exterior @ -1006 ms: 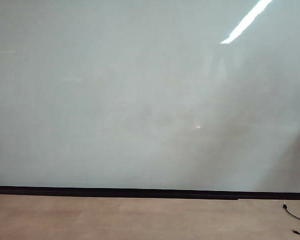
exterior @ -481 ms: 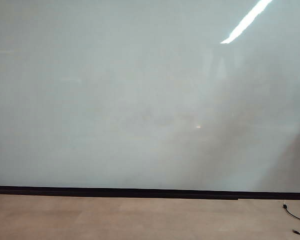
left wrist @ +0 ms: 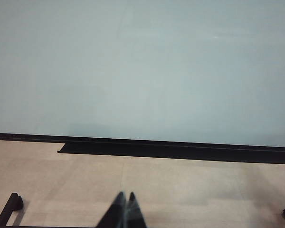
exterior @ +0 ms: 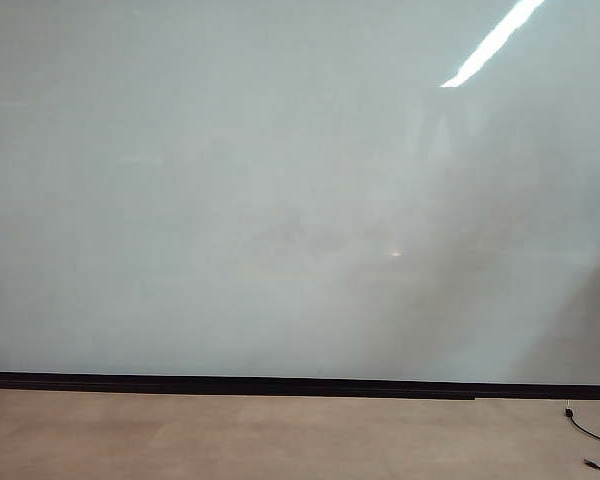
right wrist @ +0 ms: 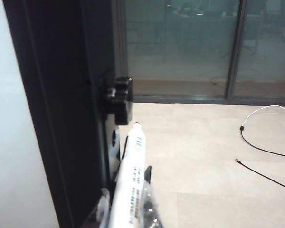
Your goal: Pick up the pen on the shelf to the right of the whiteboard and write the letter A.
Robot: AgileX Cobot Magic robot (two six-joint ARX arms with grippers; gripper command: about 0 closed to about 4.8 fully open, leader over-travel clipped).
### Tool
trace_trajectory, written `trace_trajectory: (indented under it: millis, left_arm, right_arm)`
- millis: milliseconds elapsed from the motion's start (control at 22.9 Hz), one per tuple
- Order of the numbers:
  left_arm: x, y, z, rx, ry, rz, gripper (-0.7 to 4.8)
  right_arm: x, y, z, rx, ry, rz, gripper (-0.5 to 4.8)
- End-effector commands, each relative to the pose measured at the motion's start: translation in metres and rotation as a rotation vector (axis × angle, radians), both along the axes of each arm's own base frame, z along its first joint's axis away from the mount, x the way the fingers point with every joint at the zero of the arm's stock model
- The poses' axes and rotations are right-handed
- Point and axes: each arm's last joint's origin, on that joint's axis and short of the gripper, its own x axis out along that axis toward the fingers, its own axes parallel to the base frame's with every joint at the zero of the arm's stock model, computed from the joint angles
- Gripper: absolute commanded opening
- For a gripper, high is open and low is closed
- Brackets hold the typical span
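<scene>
The pen (right wrist: 131,185) lies lengthwise between the fingers of the right gripper (right wrist: 128,216), tip pointing away beside the black frame (right wrist: 61,95) at the whiteboard (exterior: 280,200) edge. Those fingers look closed on its barrel. The left gripper (left wrist: 125,209), fingertips together and empty, hangs well apart, facing the board.

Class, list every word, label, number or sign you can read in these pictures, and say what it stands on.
Pen, between the right gripper's fingers: dark print in bands along the barrel, too blurred to read.
Whiteboard: no writing to be seen.
Left gripper: no text.
Nothing can be read.
</scene>
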Motion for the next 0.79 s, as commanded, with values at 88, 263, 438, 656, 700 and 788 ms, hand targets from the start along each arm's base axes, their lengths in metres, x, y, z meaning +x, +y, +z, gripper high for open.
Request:
trace_trajectory:
  millis: [88, 263, 438, 656, 700, 788]
  left_arm:
    - [0.0, 0.0, 0.002, 0.004, -0.01, -0.001, -0.05]
    - [0.0, 0.0, 0.002, 0.004, -0.01, -0.001, -0.04]
    - [0.0, 0.0, 0.002, 0.004, -0.01, -0.001, -0.04]
    - [0.0, 0.0, 0.002, 0.004, -0.01, -0.001, -0.04]
    - [0.0, 0.0, 0.002, 0.004, -0.01, 0.0, -0.05]
    - [0.0, 0.0, 0.002, 0.004, -0.01, -0.001, -0.05]
  right_arm:
    - [-0.001, 0.0, 0.014, -0.026, -0.052, -0.015, -0.05]
    - [-0.003, -0.002, 0.024, -0.015, -0.081, -0.108, -0.05]
    - [-0.006, -0.003, 0.025, 0.022, -0.088, -0.229, -0.06]
    - [-0.029, 0.009, 0.031, 0.047, -0.101, -0.439, -0.06]
    - [-0.04, 0.021, 0.037, 0.056, -0.114, -0.464, -0.05]
    - [-0.058, 0.045, 0.047, 0.062, -0.148, -0.483, -0.06]
